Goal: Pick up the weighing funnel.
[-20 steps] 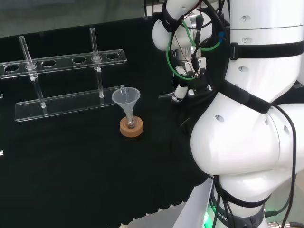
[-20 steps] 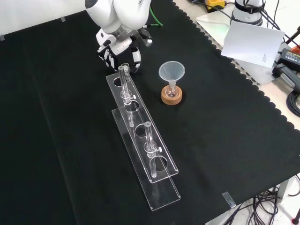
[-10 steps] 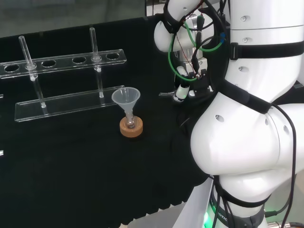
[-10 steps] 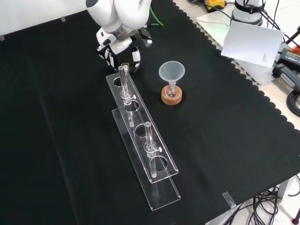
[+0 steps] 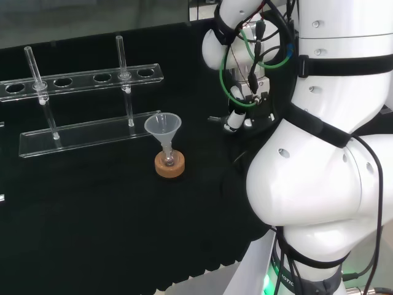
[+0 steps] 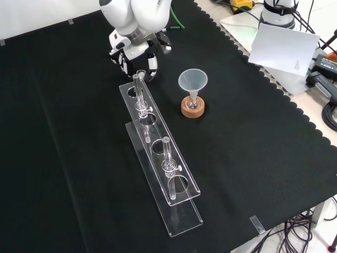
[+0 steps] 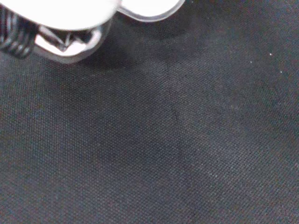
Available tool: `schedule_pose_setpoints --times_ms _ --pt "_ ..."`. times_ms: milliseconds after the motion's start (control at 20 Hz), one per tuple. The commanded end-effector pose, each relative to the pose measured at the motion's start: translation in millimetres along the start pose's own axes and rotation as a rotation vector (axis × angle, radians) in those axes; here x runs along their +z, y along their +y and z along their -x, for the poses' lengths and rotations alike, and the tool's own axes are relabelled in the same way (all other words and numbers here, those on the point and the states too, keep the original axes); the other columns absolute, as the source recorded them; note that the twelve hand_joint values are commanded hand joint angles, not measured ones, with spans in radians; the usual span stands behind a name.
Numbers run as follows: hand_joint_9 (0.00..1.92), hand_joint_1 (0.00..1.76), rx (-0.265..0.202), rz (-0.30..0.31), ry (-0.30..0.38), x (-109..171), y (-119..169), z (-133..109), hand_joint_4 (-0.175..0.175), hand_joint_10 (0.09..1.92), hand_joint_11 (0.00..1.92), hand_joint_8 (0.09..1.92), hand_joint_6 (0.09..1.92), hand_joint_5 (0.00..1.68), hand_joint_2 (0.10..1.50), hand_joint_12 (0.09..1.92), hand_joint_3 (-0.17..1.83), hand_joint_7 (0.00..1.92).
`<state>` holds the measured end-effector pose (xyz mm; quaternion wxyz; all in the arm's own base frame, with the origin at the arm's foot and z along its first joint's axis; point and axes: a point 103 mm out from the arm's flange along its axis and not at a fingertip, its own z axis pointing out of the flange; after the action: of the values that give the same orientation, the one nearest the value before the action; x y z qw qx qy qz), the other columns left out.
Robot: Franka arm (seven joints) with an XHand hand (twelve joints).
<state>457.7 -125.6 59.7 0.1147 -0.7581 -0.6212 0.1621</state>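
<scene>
Your hand [image 6: 134, 55] hangs over the worktop [image 6: 253, 147] at about 10 o'clock from the funnel [image 6: 192, 80] in the front view. It's right by the far end of the tube rack [image 6: 158, 153]. The fingers look curled in on the weighing funnel [image 5: 214, 118]. In the head view you can spot its thin clear stem poking out of the hand toward 9 o'clock. The funnel stands mouth up on its cork ring [image 6: 192, 109], apart from the hand.
</scene>
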Motion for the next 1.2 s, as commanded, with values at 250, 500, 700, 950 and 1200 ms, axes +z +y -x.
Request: schedule_pose_setpoints --times_ms 250,500,700,950,1200 --pt "0.96 1.15 0.049 0.068 0.046 -8.1 -4.1 6.3 0.175 0.29 0.0 0.12 0.15 1.49 0.7 1.56 0.46 1.55" --pt "1.0 1.15 0.053 0.089 0.055 -15.0 -6.6 8.4 0.175 0.28 0.0 0.09 0.11 1.53 0.64 1.57 0.55 1.6" --pt "1.01 1.16 0.056 0.102 0.068 -20.3 -9.5 9.5 0.175 0.27 0.0 0.09 0.1 1.54 0.62 1.57 0.59 1.62" --pt "1.03 1.16 0.051 0.12 0.081 -31.2 -15.3 11.1 0.175 0.26 0.0 0.09 0.09 1.55 0.6 1.58 0.62 1.63" --pt "1.07 1.16 0.032 0.154 0.095 -52.3 -26.5 10.3 0.175 0.28 0.0 0.09 0.09 1.56 0.6 1.58 0.62 1.64"
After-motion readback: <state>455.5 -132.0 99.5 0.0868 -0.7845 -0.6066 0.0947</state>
